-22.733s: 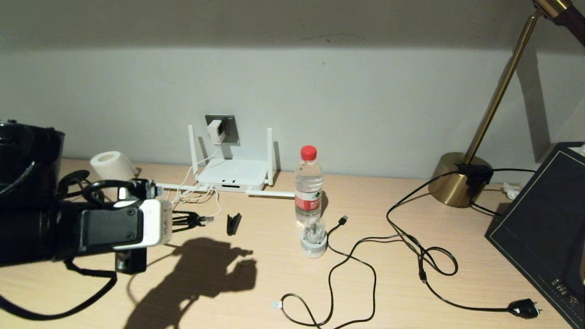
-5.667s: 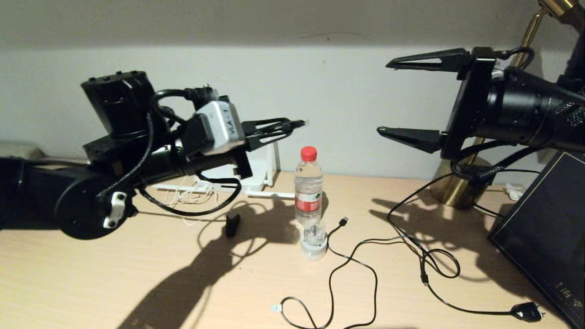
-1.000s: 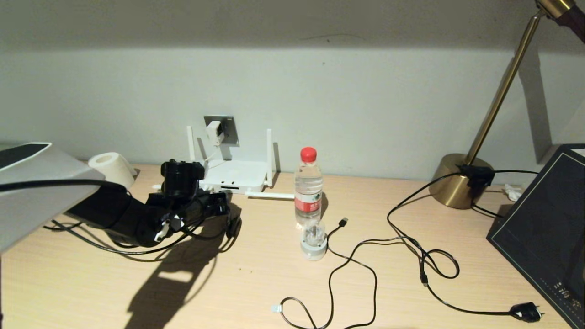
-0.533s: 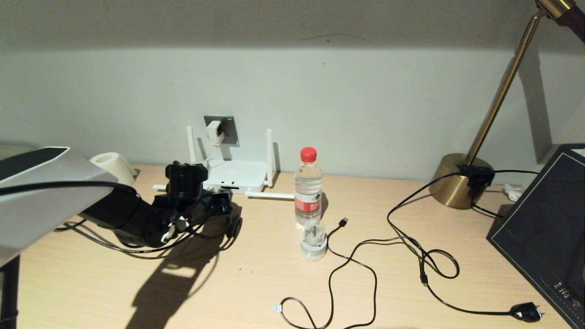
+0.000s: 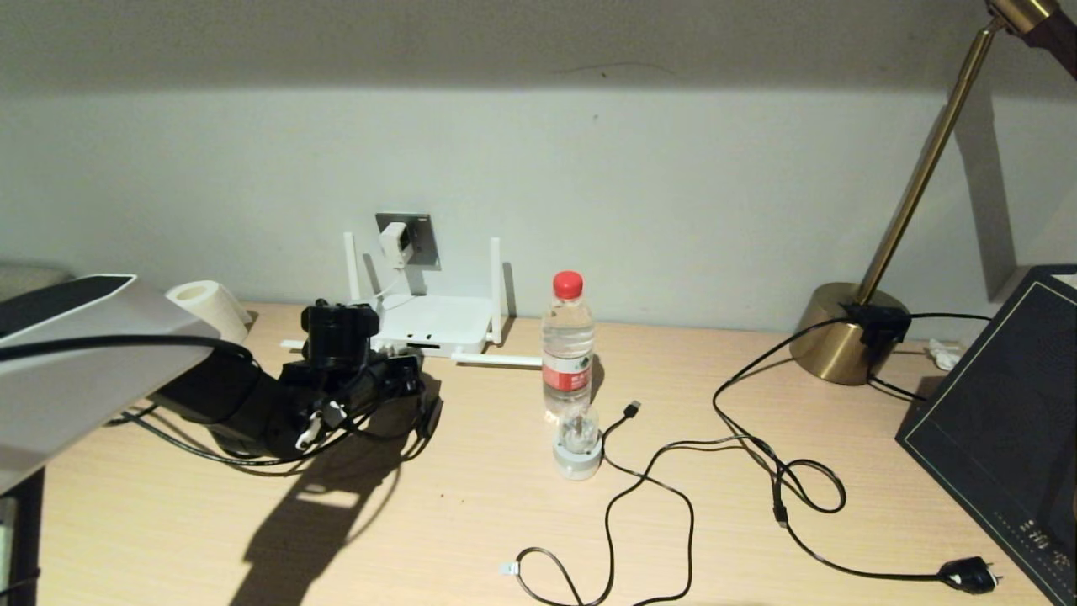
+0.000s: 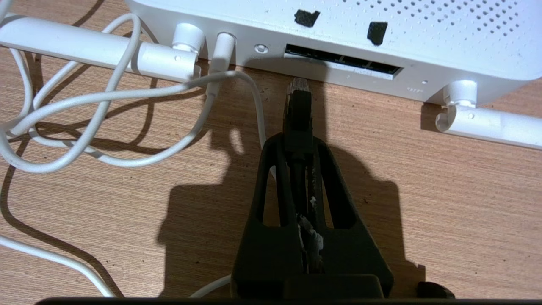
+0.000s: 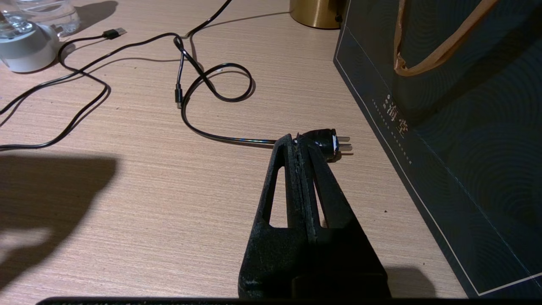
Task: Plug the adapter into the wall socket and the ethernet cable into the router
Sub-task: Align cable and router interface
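Gripping the ethernet cable (image 6: 299,111) just behind its clear connector, the left gripper (image 6: 299,146) sits low over the desk (image 5: 471,522), jaws clenched on the boot. Connector tip lies just short of the router (image 6: 381,38) port row, not inserted. Adapter (image 5: 393,243) sits in the wall socket (image 5: 418,239). Right gripper (image 7: 301,148) parked above the desk near a black plug (image 7: 326,143), jaws pressed together, grasping nothing.

Lit warm and dim from above, upper wall (image 5: 538,42) left in dark band. Cast hard shadow of left arm (image 5: 252,404) across desk (image 5: 471,539) toward camera. Glared on router (image 6: 423,51) edge in left wrist view. Stayed sharp throughout, dark bag (image 7: 465,148) barely readable.
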`<state>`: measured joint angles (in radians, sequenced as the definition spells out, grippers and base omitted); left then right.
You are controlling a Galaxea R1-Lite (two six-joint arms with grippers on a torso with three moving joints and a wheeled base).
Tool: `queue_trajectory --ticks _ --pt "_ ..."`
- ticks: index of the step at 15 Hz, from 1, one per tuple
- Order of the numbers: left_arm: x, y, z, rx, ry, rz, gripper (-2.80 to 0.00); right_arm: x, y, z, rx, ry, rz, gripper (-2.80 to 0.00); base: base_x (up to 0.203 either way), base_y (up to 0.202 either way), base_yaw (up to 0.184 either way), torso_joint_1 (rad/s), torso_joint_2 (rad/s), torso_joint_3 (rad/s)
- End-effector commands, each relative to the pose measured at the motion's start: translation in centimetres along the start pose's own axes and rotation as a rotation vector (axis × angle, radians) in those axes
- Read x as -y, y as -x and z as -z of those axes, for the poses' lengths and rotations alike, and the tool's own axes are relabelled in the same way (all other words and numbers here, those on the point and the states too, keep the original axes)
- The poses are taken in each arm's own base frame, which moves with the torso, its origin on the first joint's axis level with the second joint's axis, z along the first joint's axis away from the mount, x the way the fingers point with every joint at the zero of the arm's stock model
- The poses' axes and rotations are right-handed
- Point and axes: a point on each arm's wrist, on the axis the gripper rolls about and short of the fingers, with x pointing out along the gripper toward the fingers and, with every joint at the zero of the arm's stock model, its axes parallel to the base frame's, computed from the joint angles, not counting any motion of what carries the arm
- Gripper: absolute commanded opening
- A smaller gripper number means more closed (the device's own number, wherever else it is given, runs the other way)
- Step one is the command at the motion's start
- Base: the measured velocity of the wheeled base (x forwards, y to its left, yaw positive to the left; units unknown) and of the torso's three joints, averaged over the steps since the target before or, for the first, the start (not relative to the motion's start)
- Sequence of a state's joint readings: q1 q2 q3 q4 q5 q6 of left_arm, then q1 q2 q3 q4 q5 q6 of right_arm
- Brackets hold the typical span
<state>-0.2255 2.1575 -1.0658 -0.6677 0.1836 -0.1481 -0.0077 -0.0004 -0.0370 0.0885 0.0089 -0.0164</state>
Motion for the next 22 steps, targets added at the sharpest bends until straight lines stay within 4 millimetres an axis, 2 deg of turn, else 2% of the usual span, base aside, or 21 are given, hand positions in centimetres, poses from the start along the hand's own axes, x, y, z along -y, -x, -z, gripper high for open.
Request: queue_trajectory --ticks 1,5,9,22 --pt "-0.1 0.4 -0.1 0.004 0.0 0.0 -2.8 0.0 0.0 0.0 -0.003 0.0 0.0 -2.8 0.0 0.0 0.0 0.0 0.0 0.0" --pt "-0.7 1.3 0.2 -0.017 -0.039 0.021 -2.8 0.0 0.0 0.0 -0.001 0.0 0.0 -2.8 0.0 0.0 0.0 0.0 0.0 0.0" --pt "-1.8 1.1 0.1 -0.019 -0.047 0.028 -2.8 0.0 0.0 0.0 -0.001 0.0 0.0 -2.8 0.0 0.0 0.0 0.0 0.0 0.0" --pt "-1.5 -0.1 -0.6 0.036 -0.059 0.054 -2.8 0.0 0.0 0.0 -0.002 0.0 0.0 -2.8 0.0 0.0 0.0 0.0 0.0 0.0"
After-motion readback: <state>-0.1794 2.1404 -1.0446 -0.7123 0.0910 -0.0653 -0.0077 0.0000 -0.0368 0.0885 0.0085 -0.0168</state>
